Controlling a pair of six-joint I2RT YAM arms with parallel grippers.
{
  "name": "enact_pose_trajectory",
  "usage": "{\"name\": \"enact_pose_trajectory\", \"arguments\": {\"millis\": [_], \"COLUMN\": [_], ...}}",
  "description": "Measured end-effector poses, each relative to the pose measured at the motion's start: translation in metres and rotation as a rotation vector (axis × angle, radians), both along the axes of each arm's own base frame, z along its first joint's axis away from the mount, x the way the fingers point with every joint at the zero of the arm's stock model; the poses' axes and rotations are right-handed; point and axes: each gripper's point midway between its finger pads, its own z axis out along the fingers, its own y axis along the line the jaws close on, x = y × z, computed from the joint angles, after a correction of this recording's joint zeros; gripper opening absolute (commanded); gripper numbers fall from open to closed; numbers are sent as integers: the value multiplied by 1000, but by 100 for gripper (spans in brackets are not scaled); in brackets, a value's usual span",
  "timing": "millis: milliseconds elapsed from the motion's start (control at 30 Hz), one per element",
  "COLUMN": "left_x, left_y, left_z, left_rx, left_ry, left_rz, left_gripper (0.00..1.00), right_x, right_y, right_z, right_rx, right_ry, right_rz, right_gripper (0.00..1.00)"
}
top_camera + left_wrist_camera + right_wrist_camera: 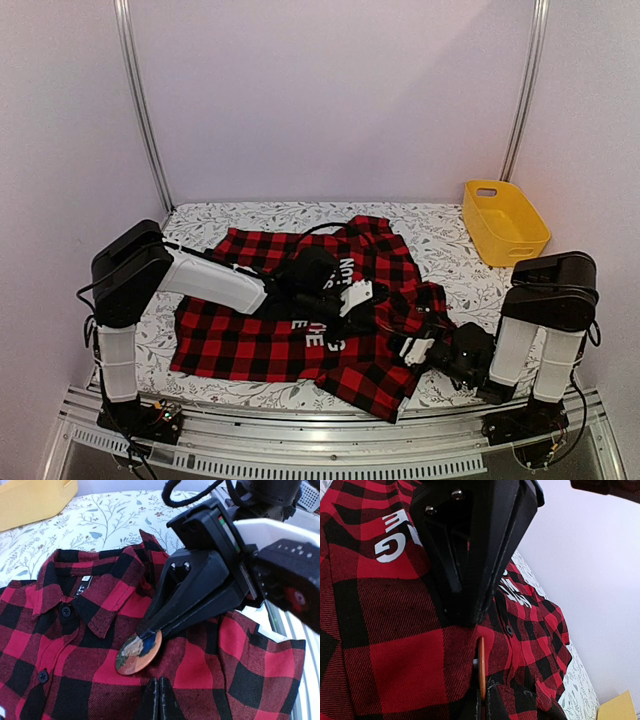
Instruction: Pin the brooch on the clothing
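The clothing, a red-and-black checked shirt [250, 345] [50, 645] [395, 650] with white letters, lies spread on the table. A round orange brooch [139, 652] [481, 670] with a picture on its face rests against the shirt front below the collar. My right gripper [482, 705] [150, 628] [398, 335] is shut on the brooch's edge. My left gripper [159, 692] [470, 620] [365, 300] is shut, its tips touching the cloth just beside the brooch, facing the right gripper. The top view shows the brooch edge-on.
A yellow bin [505, 222] [35, 500] stands at the back right of the leaf-patterned tablecloth [440, 235]. Metal rails run along the near table edge [300, 425]. Both arms reach in over the shirt's middle.
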Motion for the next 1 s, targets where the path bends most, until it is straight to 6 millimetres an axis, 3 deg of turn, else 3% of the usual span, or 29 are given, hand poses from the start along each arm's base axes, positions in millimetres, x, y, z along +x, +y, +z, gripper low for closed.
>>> {"name": "enact_pose_trajectory", "arguments": {"millis": [300, 833, 933, 1000], "left_x": [1, 2, 3, 3], "left_y": [0, -1, -1, -1], "left_z": [0, 1, 1, 2], "left_rx": [0, -26, -27, -30], "left_ry": [-2, -14, -10, -6], "left_rz": [4, 15, 18, 21], "left_gripper": [0, 0, 5, 15], "right_x": [-8, -17, -17, -17], "right_y": [11, 25, 26, 26], "right_z": [41, 41, 44, 45], "right_rx": [197, 257, 273, 285], "right_ry": [47, 159, 167, 176], "right_rz": [52, 120, 130, 132], "right_gripper": [0, 0, 0, 0]}}
